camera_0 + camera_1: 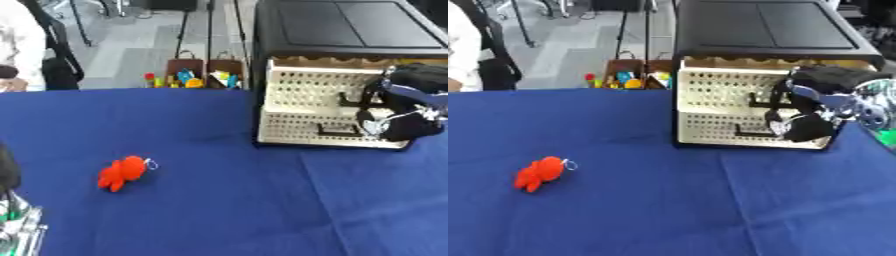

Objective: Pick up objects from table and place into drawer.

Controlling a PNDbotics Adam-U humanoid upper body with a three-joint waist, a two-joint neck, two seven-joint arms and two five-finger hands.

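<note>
While the red toy (123, 173) lies on the blue table (227, 210) toward its left side, well apart from everything else, the right hand (802, 116) is held at the front of the drawer unit (325, 112) near the far right edge. The unit is seen as a black cabinet with two cream perforated drawer fronts, one above the other. The hand is placed against the right part of those fronts, at about the level of the dark handles; its fingers are curled inward there, but whether a handle is actually grasped cannot be told. A small metal ring is seen on the toy's upper right end. The left hand (17, 227) is shown only at the lower left corner, and the state of its fingers cannot be told.
</note>
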